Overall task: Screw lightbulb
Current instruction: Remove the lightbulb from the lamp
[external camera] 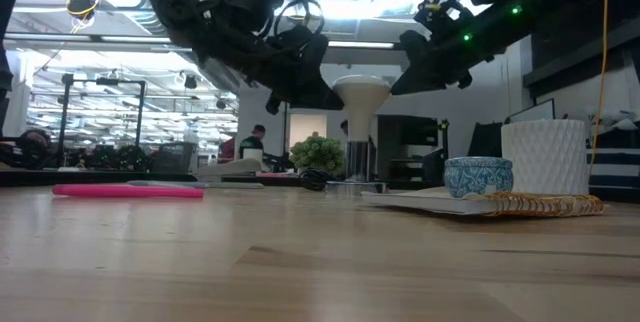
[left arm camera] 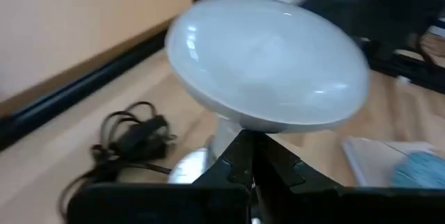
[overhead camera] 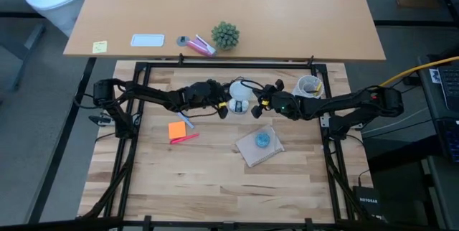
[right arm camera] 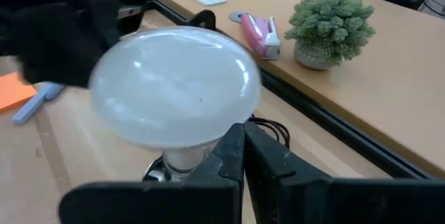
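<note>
The lightbulb (overhead camera: pixel 242 96) stands upright at the far middle of the wooden worktop (overhead camera: pixel 215 181), its frosted dome uppermost and its narrow neck descending into a shiny metal socket (external camera: pixel 352 186) that rests on the worktop. A black cord (left arm camera: pixel 132 137) lies coiled just beside the socket. The left tool (overhead camera: pixel 224 106) approaches the bulb from the left side and the right tool (overhead camera: pixel 259 105) from the right side; both sit close against the bulb, one on each flank. In each wrist view the fingers (left arm camera: pixel 243 165) of that arm's tool are pressed together with no gap, their tips directly beneath the dome, near the neck; both tools are closed and neither grips the bulb. Nearer the front of the worktop lie an orange pad (overhead camera: pixel 178 130) with a pink marker (overhead camera: pixel 188 137), and a small blue round object (overhead camera: pixel 263 140) on a woven mat (overhead camera: pixel 258 148). A white textured cup (overhead camera: pixel 310 85) stands near the right arm.
</note>
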{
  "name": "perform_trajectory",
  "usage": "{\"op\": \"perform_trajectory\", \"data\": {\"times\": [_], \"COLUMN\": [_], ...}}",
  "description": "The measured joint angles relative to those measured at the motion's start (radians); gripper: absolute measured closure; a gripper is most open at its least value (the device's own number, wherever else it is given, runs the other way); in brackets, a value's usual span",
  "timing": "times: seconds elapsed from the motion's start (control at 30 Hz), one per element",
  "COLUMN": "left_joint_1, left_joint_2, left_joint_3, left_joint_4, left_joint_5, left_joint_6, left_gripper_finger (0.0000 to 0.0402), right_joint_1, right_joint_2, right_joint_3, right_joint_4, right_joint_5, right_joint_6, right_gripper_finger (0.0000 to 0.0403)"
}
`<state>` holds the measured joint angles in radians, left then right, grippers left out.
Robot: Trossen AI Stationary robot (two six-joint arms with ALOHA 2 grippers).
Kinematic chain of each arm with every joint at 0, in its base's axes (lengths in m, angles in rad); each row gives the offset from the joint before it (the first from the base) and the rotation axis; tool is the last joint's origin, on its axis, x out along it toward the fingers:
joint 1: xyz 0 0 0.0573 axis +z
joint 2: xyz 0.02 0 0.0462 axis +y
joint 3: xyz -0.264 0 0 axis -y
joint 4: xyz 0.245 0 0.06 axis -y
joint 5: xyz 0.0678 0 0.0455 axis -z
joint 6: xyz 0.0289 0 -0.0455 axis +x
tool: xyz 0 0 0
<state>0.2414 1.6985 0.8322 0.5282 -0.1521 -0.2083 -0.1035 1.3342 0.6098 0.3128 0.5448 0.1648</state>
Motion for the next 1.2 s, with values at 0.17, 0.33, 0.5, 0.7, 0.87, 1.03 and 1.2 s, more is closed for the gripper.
{"op": "perform_trajectory", "data": {"times": [0.17, 0.33, 0.5, 0.7, 0.87, 1.03, 1.2], "left_joint_1": [-0.023, -0.036, -0.047, -0.07, -0.073, -0.073, -0.073], "left_joint_2": [0.0, 0.0, -0.001, -0.003, -0.004, -0.004, -0.004], "left_joint_3": [0.0, 0.0, 0.001, 0.003, 0.004, 0.004, 0.004], "left_joint_4": [-0.003, -0.003, 0.006, 0.011, 0.011, 0.009, 0.005], "left_joint_5": [-0.021, -0.033, -0.042, -0.042, -0.046, -0.047, -0.049], "left_joint_6": [0.01, 0.002, 0.0, -0.006, -0.006, -0.006, -0.02], "left_gripper_finger": [0.0401, 0.0401, 0.0402, 0.0401, 0.0401, 0.0401, 0.0401], "right_joint_1": [0.002, 0.002, -0.021, -0.083, -0.109, -0.108, -0.107], "right_joint_2": [0.0, 0.0, 0.0, 0.0, 0.0, 0.0, 0.0], "right_joint_3": [0.0, 0.0, 0.0, 0.0, 0.0, 0.0, 0.0], "right_joint_4": [0.0, 0.004, 0.004, 0.026, 0.037, 0.07, 0.125], "right_joint_5": [0.0, -0.004, -0.02, -0.12, -0.166, -0.171, -0.181], "right_joint_6": [0.0, -0.013, -0.016, -0.018, -0.02, -0.076, -0.121], "right_gripper_finger": [0.0391, 0.0391, 0.0391, 0.0391, 0.0391, 0.0391, 0.0391]}}
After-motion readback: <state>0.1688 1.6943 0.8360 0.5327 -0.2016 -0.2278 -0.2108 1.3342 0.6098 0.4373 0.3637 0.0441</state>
